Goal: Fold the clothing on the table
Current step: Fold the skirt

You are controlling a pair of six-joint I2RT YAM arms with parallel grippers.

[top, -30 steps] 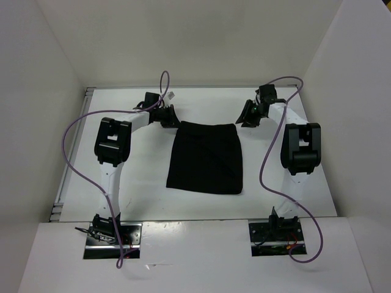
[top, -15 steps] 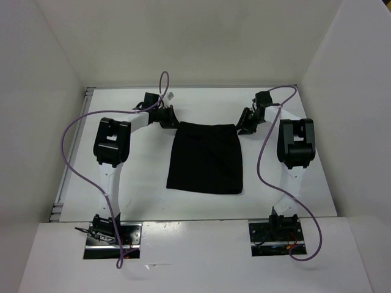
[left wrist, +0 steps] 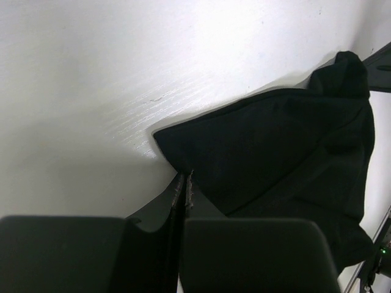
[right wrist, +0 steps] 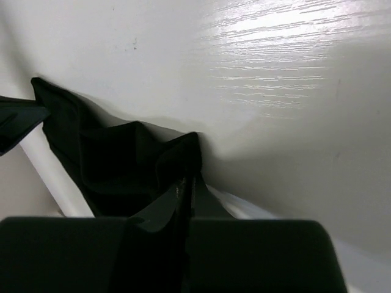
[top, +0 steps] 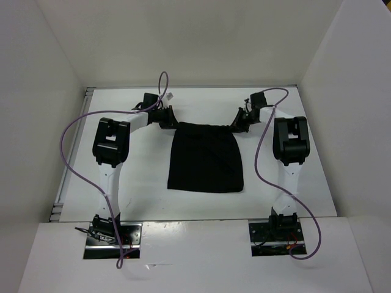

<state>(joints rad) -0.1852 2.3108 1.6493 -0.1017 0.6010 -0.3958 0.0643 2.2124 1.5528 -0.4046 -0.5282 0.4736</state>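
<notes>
The clothing (top: 206,159), a plain black garment, lies flat in the middle of the white table (top: 146,195). My left gripper (top: 173,124) is shut on its far left corner. In the left wrist view the fingertips (left wrist: 184,177) pinch the edge of the clothing (left wrist: 275,146). My right gripper (top: 235,127) is shut on the far right corner, which is bunched up. In the right wrist view the clothing (right wrist: 122,159) rises in a fold right at the closed gripper (right wrist: 186,182).
White walls (top: 36,91) enclose the table on the left, back and right. Purple cables (top: 73,152) loop beside each arm. Both arm bases (top: 110,235) stand at the near edge. A metal rail (top: 61,195) runs along the table's left side.
My right gripper has moved left onto the clothing's far right corner and shut on it, bunching that corner. The left gripper has stayed shut on its corner.
</notes>
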